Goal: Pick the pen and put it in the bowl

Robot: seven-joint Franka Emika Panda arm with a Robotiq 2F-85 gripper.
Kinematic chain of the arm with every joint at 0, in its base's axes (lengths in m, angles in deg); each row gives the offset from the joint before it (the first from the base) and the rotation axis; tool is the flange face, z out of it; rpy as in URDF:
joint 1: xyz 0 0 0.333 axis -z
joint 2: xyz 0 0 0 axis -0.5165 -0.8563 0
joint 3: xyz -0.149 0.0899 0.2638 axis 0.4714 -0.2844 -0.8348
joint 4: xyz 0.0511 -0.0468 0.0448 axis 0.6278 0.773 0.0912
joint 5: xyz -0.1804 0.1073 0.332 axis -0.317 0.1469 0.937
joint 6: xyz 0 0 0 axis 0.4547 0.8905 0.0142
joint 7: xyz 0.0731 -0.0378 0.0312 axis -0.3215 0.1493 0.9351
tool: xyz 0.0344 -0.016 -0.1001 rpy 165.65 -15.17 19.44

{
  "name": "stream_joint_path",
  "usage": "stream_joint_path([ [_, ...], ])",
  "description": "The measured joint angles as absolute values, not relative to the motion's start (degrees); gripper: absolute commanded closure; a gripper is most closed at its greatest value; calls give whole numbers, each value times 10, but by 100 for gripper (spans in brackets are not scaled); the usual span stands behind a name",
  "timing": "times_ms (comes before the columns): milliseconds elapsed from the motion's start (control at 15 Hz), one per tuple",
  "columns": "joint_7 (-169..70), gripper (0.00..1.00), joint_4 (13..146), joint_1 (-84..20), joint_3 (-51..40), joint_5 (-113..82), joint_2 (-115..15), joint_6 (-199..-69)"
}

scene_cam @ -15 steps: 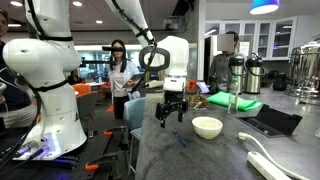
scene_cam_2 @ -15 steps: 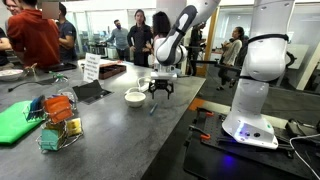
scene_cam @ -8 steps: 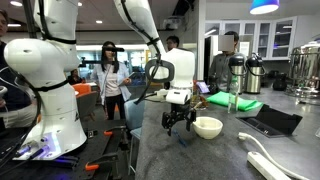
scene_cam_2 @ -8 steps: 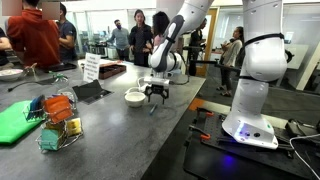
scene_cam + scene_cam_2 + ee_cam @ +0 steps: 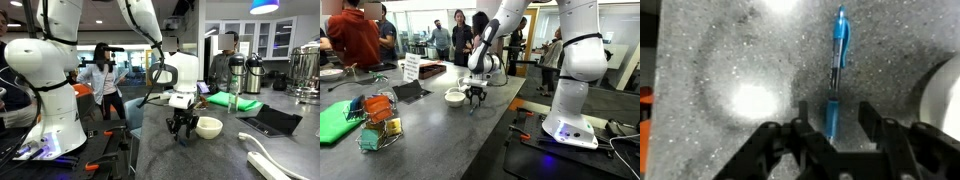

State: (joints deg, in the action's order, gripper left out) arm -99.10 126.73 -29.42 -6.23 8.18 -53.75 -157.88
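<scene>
Pen (image 5: 836, 70) between spread fingers (image 5: 804, 124)

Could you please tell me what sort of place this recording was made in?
Probably an office or lab kitchenette. Steel thermos jugs stand on a speckled stone counter, and people stand about in an open workspace behind it.

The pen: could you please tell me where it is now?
In the wrist view the pen lies on the counter, its near end inside the open tool; the bowl is at the right edge.
</scene>
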Motion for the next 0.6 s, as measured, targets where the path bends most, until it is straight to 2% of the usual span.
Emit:
stream_joint_path([
  [267,-991,41,1265,-295,-58,83,-545,-1579],
  [333,-991,56,1265,-295,-57,83,-548,-1579],
  [400,-991,66,1264,-295,-56,83,-551,-1579],
  [533,-991,76,1262,-296,-54,83,-557,-1579],
  [600,-991,85,1259,-298,-53,83,-558,-1580],
])
